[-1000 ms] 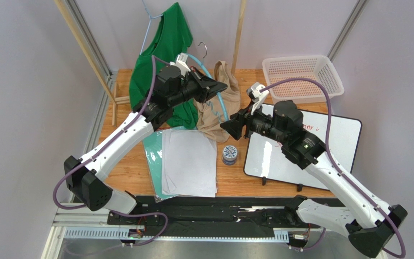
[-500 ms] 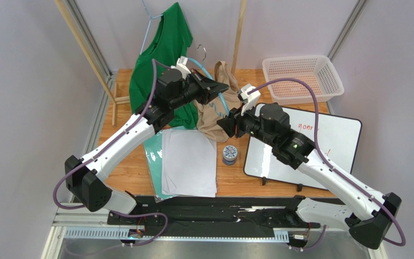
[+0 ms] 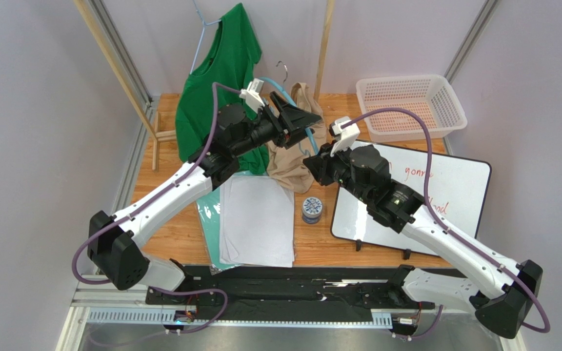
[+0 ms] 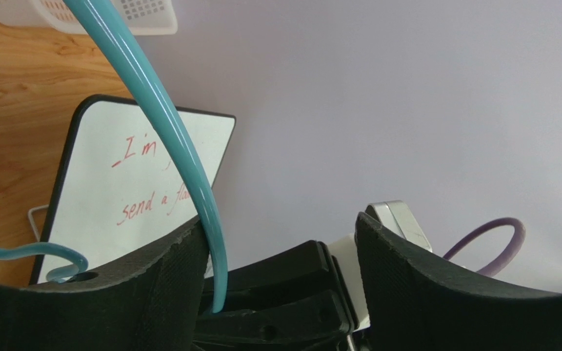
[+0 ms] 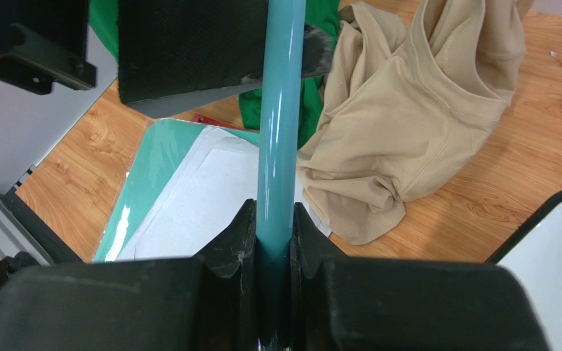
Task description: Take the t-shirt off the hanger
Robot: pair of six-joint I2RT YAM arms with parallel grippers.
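A teal hanger [image 3: 308, 140] with a metal hook is held in the air over the table's middle. My right gripper [image 3: 312, 162] is shut on its bar [image 5: 276, 146], which runs straight up out of the fingers. My left gripper [image 3: 307, 117] is open just above; the bar [image 4: 181, 146] leans against the inside of its left finger [image 4: 152, 285]. The beige t-shirt [image 3: 290, 157] lies crumpled on the wood below [image 5: 423, 124]. The stretch of bar I see is bare; whether cloth still hangs on the hanger elsewhere I cannot tell.
A green shirt [image 3: 218, 69] hangs on a pale blue hanger at the back left. White sheets on a green folder [image 3: 254, 219] lie near the front. A small round tin [image 3: 311, 208], a whiteboard [image 3: 438, 197] and a white basket [image 3: 411, 102] are to the right.
My left gripper opened and let go of the hanger bar. My right gripper moved down to the hanger and closed on its bar.
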